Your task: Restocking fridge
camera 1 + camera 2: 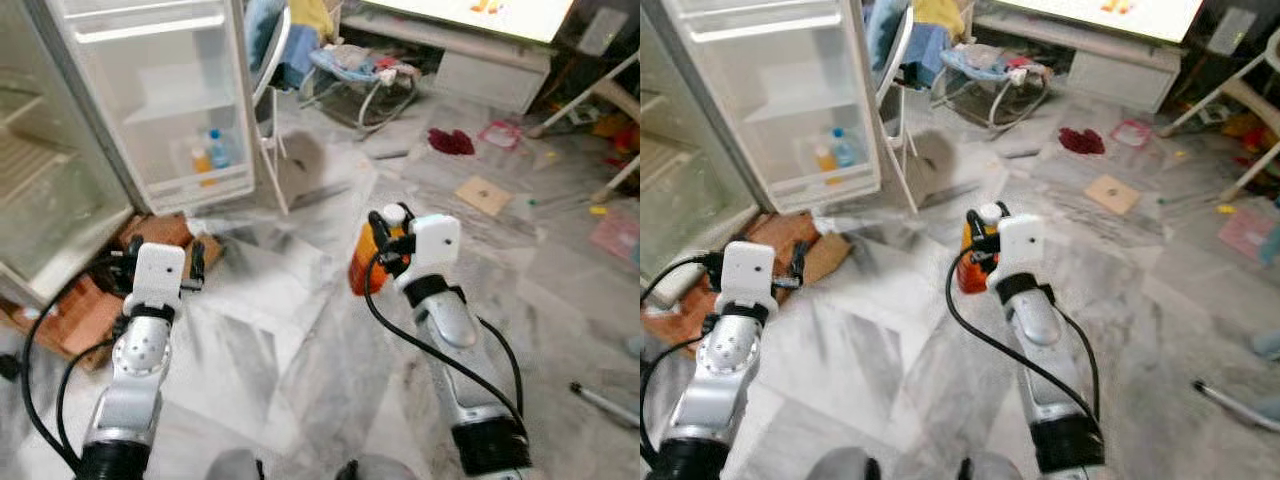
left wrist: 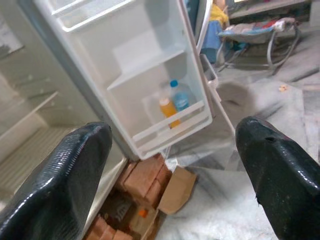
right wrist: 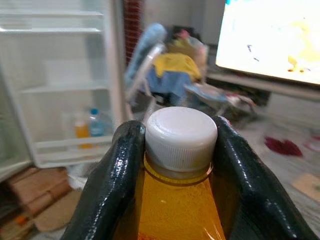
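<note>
Juice bottle (image 3: 177, 200) gripped by right hand (image 1: 388, 240), left hand (image 1: 160, 262) released; next, carry to fridge door shelf (image 1: 195, 185).

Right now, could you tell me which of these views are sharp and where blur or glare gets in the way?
Left eye view: floor and fridge door smeared by blur, screen blown out white. Right eye view: similar smearing. Left wrist view: door shelf bottles fairly clear, fingers soft up close. Right wrist view: white cap of the orange bottle in the right end effector is sharp, background hazy.

Door shelf (image 2: 172, 125) carries two bottles (image 2: 175, 102).
</note>
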